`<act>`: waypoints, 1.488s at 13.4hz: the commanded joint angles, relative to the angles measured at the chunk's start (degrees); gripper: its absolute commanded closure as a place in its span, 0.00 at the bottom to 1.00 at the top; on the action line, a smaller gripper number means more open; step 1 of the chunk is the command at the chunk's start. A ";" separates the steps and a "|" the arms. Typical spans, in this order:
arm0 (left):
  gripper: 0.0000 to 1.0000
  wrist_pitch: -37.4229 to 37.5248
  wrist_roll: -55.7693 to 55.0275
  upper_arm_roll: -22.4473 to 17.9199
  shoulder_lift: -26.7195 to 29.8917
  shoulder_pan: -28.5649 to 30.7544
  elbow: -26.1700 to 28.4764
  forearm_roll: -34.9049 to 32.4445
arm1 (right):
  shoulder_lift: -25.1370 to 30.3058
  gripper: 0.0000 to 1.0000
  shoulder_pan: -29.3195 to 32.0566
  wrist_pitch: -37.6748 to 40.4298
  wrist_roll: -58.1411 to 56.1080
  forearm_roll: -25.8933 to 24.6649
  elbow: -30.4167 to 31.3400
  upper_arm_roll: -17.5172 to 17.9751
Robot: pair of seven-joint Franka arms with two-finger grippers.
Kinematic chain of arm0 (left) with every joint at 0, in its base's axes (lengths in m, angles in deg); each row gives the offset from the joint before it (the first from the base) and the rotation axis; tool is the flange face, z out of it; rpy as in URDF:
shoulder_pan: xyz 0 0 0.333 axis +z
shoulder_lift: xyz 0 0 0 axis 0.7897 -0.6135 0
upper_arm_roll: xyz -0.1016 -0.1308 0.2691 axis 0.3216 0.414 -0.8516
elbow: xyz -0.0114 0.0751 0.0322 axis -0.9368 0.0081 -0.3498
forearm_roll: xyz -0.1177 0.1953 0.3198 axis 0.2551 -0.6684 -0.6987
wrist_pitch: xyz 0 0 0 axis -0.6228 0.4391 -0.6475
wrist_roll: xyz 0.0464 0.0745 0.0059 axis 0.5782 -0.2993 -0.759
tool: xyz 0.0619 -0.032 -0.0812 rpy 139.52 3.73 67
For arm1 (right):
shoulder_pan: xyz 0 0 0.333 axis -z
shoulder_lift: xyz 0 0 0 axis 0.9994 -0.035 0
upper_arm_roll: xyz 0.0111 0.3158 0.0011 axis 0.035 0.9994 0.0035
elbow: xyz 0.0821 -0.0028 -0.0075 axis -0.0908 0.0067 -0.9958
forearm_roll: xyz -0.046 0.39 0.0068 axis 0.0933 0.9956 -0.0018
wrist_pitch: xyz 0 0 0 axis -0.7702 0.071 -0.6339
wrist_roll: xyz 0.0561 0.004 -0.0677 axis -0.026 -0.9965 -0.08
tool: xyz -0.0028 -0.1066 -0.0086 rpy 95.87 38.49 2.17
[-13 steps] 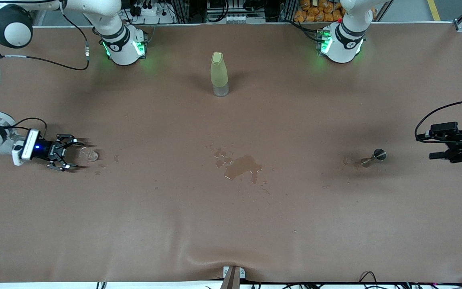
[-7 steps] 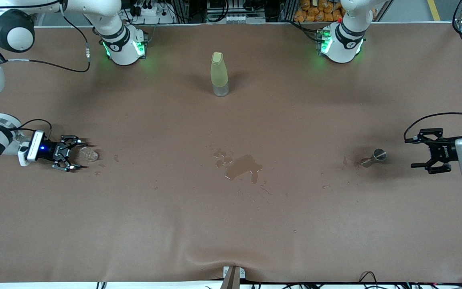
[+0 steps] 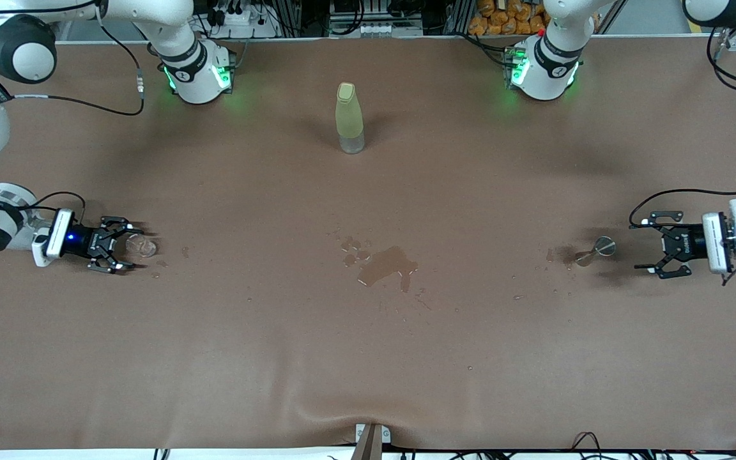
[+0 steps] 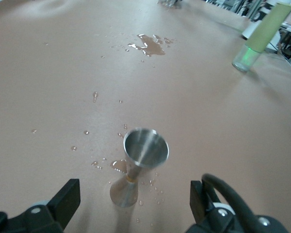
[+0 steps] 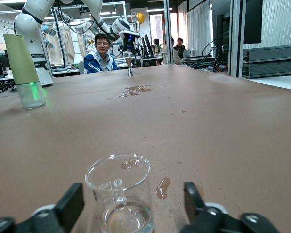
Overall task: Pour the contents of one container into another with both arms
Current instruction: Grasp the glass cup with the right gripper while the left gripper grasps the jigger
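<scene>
The tiny clear cup stands upright toward the right arm's end of the table with a little clear liquid in it. My right gripper is low at the table, open, a finger on each side of the cup with gaps. The small cup with the silvery-grey rim stands toward the left arm's end, narrowing to a brownish foot. My left gripper is open and still higher than it, a short way off, fingers apart and nothing between them.
A tall yellow-green bottle stands mid-table near the robots' bases. A brownish puddle with scattered drops lies at the table's middle. Small drops also lie beside each cup. A seated person is past the table's end.
The left gripper has come down and moved in toward the grey-rimmed cup. The right gripper has barely moved, and the clear cup still stands between its fingers.
</scene>
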 commanded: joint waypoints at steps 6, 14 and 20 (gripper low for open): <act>0.00 0.32 16.76 0.74 -8.79 1.03 -0.02 9.54 | -0.75 0.53 -0.41 0.72 -1.17 1.34 -0.64 -0.02; 0.29 0.59 16.76 1.18 -11.08 0.50 -0.46 15.96 | 1.88 0.74 -4.27 0.81 -0.21 1.52 -1.26 0.07; 0.41 1.64 16.67 2.15 -11.08 0.76 -0.46 17.28 | 4.78 0.76 -14.90 1.07 6.88 9.07 -0.73 0.33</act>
